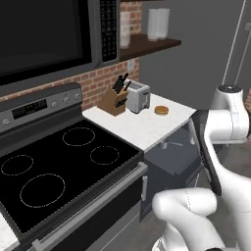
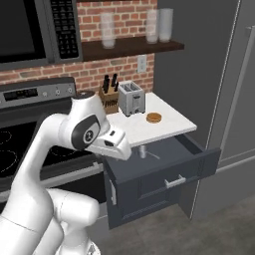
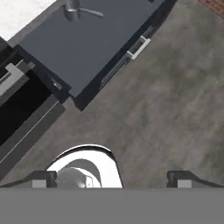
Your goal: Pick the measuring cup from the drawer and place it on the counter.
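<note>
One measuring cup (image 2: 142, 152) stood upright inside the open drawer (image 2: 164, 172), near the drawer's back edge and close under the lip of the counter (image 2: 169, 122), with its thin handle (image 2: 154, 157) pointing toward the drawer's right side. In the hand view the same cup (image 3: 72, 10) appeared near the top edge, its handle (image 3: 91, 12) lying out over the dark drawer floor (image 3: 83, 48). The drawer was pulled well out from the dark grey cabinet, and a pale bar pull (image 2: 175, 181) was mounted on its front panel. The gripper (image 3: 111, 179) was positioned well apart from the cup, above the grey floor (image 3: 175, 109) in front of the drawer, and both finger tips (image 3: 43, 178) were spread wide with nothing between them. On the white counter, a round brown food item (image 2: 154, 118) lay near the front edge, a silver toaster (image 2: 131, 98) stood behind it, and a wooden knife block (image 2: 109, 99) stood just beside the toaster against the brick wall. From the left base view, the black stovetop (image 1: 63, 166) lay beside the counter (image 1: 142, 127), with the microwave (image 1: 49, 34) mounted above it. A dark shelf (image 2: 129, 47) carrying translucent glasses (image 2: 159, 25) ran along the brick wall above the counter.
</note>
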